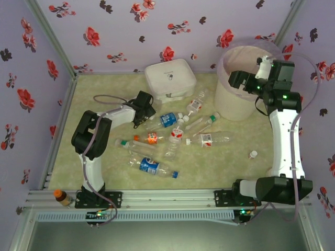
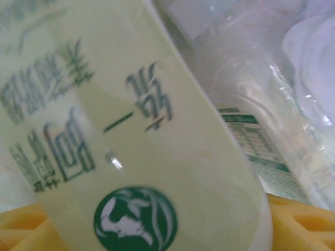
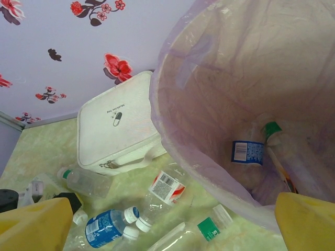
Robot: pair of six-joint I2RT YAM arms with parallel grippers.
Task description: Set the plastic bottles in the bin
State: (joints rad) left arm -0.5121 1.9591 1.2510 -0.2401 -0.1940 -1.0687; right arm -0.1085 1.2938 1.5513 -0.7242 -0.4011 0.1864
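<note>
Several plastic bottles lie scattered mid-table, among them a blue-labelled one, an orange-labelled one and a red-labelled one. My left gripper is down at the left end of this heap. Up close, a pale green bottle with green print fills the gap between its yellow fingers; whether they press on it is unclear. My right gripper hangs open and empty over the near rim of the bin. A blue-labelled bottle with a green cap lies inside the bag-lined bin.
A flat white box stands at the back, left of the bin. A loose white cap lies by the right arm. A small amber bottle stands at the front left rail. Flowered walls close in the table.
</note>
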